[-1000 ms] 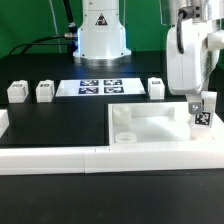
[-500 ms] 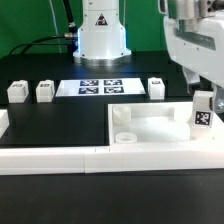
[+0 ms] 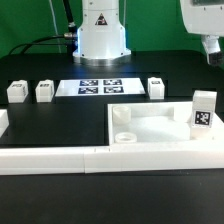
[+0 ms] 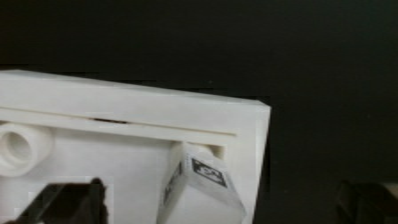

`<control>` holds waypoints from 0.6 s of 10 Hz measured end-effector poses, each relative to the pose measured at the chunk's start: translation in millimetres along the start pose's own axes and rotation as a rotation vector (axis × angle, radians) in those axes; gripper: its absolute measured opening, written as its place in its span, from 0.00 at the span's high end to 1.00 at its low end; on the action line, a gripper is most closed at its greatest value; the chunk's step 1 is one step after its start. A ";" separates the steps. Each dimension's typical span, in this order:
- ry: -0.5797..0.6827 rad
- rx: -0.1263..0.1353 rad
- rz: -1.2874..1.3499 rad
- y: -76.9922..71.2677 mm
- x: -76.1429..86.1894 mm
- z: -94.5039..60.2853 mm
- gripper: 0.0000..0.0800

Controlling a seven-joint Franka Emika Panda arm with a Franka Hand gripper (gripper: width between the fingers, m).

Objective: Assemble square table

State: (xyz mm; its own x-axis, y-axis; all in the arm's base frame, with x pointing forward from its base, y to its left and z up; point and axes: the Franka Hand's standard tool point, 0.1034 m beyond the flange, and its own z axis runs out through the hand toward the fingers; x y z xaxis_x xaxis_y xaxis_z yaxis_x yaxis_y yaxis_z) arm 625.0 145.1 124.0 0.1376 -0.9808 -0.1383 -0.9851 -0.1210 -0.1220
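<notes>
Square table top is seen lying on the counter; one leg is stood in its corner at the exterior view's right. Three legs are yet to be fitted; fingers are spread wide above, nothing held.

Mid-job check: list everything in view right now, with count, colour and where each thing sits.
square table top: one, white, lying rim up at the front, toward the exterior view's right
corner sockets: three showing, white, two along the top's side toward the exterior view's left, one at the top's back right corner
standing leg: one, white with a black-white tag, upright at the top's corner on the exterior view's right
loose legs: three, white, on the table behind the top
marker board: one, white with black tags, back centre
border rail: white, along the front
table: one, black
robot base: one, white, back centre
gripper: one, white, high above the standing leg, jaws open, holding nothing
</notes>
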 end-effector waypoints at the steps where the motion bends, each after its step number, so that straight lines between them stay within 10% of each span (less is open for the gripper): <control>1: 0.000 0.000 0.000 -0.1 -0.1 -0.1 0.19; 6: 0.004 0.013 -0.055 2.5 -0.7 -0.4 0.19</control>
State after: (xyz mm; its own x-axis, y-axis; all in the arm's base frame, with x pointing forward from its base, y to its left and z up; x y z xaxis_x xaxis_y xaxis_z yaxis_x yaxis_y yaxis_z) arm 622.4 145.4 124.1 0.1910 -0.9733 -0.1270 -0.9747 -0.1728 -0.1417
